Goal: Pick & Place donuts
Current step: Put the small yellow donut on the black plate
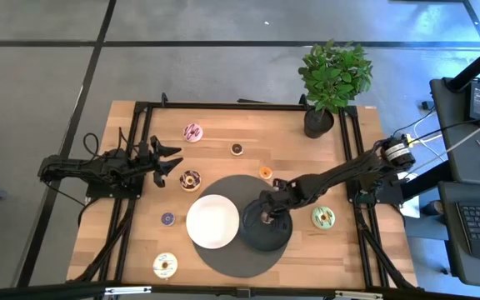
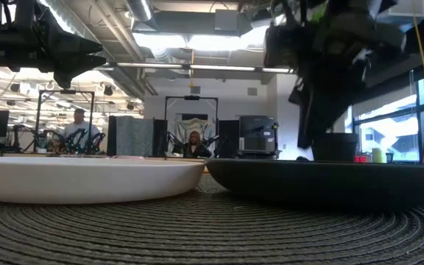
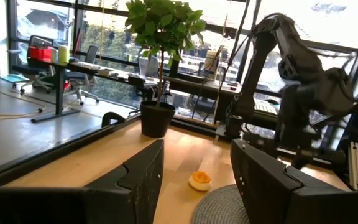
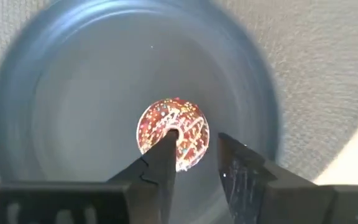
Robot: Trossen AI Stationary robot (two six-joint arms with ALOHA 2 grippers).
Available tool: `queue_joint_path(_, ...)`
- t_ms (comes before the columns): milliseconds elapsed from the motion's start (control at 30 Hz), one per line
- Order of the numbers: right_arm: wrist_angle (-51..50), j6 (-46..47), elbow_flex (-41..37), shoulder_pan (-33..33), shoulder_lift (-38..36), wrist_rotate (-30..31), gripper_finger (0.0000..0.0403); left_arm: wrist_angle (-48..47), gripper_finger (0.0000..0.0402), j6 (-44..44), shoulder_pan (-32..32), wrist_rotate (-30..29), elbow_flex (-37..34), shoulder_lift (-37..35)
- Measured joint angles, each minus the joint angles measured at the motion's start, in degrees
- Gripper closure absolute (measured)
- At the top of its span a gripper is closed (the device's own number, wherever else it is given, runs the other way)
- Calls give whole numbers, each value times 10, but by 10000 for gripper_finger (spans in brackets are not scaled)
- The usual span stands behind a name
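My right gripper (image 1: 265, 218) points down over the middle of the black plate (image 1: 283, 242), part open above a chocolate donut with coloured sprinkles (image 4: 173, 134). My left gripper (image 1: 173, 158) is open and waits above the table's left side, touching nothing. Lying flat on the wood are a pink donut (image 1: 192, 132), a brown mini (image 1: 237, 148), an orange mini (image 1: 266, 172), a chocolate donut (image 1: 190, 179), a purple mini (image 1: 167, 218), a cream donut (image 1: 165, 265) and a green donut (image 1: 323, 217). The orange mini (image 3: 199, 180) also shows beyond the left fingers. My right gripper (image 4: 196, 140) comes from above, pointing down. Both fingers are above the donut, with nothing between them. The donut lies level on the black plate.
The white plate (image 1: 212, 221) and the black plate sit side by side on a dark round woven mat (image 1: 240, 260). A potted plant (image 1: 332, 79) stands at the far right corner. A black frame (image 1: 223, 106) borders the table. People sit in the room beyond.
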Motion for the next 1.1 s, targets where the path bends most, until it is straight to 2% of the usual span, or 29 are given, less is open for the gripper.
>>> queue_joint_path(233,-39,-15,-4,-58,-75,9,275,-5,219,0,0,0,0,0)
queue_joint_path(367,-34,-30,-18,-96,-81,57,275,-7,219,0,0,0,0,0)
queue_joint_path(633,58,-28,-62,-166,-49,67,275,-7,217,0,0,0,0,0)
queue_joint_path(867,85,-28,-74,-209,-12,67,275,-8,219,1,0,0,0,0)
queue_joint_path(1100,88,-40,-74,-223,12,67,277,-8,219,1,0,0,0,0)
